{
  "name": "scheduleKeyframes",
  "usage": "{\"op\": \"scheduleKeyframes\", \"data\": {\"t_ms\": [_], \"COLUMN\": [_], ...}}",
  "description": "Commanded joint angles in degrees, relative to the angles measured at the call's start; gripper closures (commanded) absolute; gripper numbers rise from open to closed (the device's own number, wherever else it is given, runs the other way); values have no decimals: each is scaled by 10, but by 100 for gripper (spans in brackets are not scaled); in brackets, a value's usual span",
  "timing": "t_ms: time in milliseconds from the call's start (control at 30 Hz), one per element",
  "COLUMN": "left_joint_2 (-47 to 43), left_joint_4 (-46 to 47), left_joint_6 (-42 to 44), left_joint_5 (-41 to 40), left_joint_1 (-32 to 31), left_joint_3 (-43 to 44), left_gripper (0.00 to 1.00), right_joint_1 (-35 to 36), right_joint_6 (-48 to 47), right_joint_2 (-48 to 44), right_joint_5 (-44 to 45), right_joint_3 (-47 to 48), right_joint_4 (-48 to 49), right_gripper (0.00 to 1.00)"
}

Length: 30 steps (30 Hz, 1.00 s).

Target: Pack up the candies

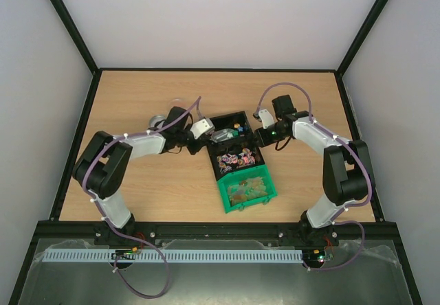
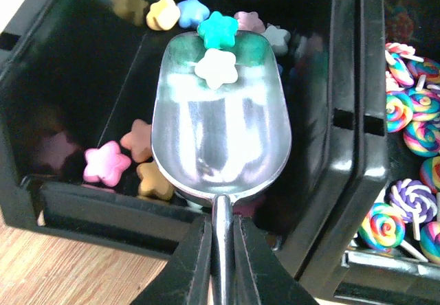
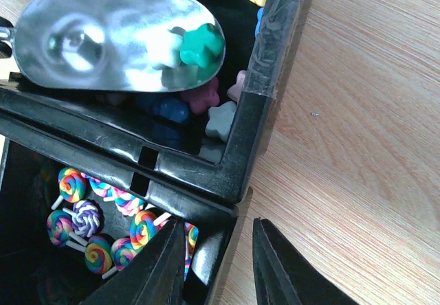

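Nearest my bases, a green bin (image 1: 247,205) sits on the wooden surface (image 3: 357,147) and holds a shallow layer of pale tan-gold pieces (image 1: 246,187). Touching its far side is a black bin (image 3: 206,181) with swirled rainbow lollipops (image 3: 86,219) on white sticks, lying loose in a heap on its floor. My right claw (image 3: 220,226) is at this bin's far right corner. Its jaws are part-way apart, one finger over the inside of the bin, the other over bare surface outside, with the corner of the wall between them. A strip of wood shows between the wall and the outer finger, so it has hold of nothing that I can see. Beyond, wall to wall with the lollipop bin, is a second black bin (image 2: 103,212). This one holds the candies (image 2: 106,164): small star-shaped pieces in pink, yellow, blue, orange and pale tones, scattered over its floor and thickest along the right wall. My left claw (image 2: 221,226) is closed tight on the thin handle of a metal scoop (image 2: 220,133), whose bowl is held over the inside of this bin, pointing to the right. Two candies are on the scoop: a white star (image 2: 216,68) in the bowl toward its far end, and a teal star (image 2: 218,29) at the far lip, touching the white one.
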Motion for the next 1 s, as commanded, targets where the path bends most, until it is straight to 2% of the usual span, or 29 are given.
{"op": "scheduleKeyframes", "data": {"t_ms": [0, 700, 867, 967], "left_joint_2": [-23, -77, -110, -134], "left_joint_4": [57, 184, 126, 57], "left_joint_6": [8, -15, -21, -9], "left_joint_5": [55, 123, 130, 121], "left_joint_1": [22, 74, 93, 115], "left_joint_3": [-18, -88, -61, -38], "left_gripper": [98, 98, 98, 98], "right_joint_1": [-2, -28, -32, -32], "right_joint_6": [-2, -31, -44, -38], "right_joint_2": [-11, 10, 1, 0], "right_joint_5": [26, 48, 43, 37], "right_joint_3": [4, 44, 55, 79], "right_joint_4": [-6, -12, -10, -33], "right_gripper": [72, 71, 66, 57]}}
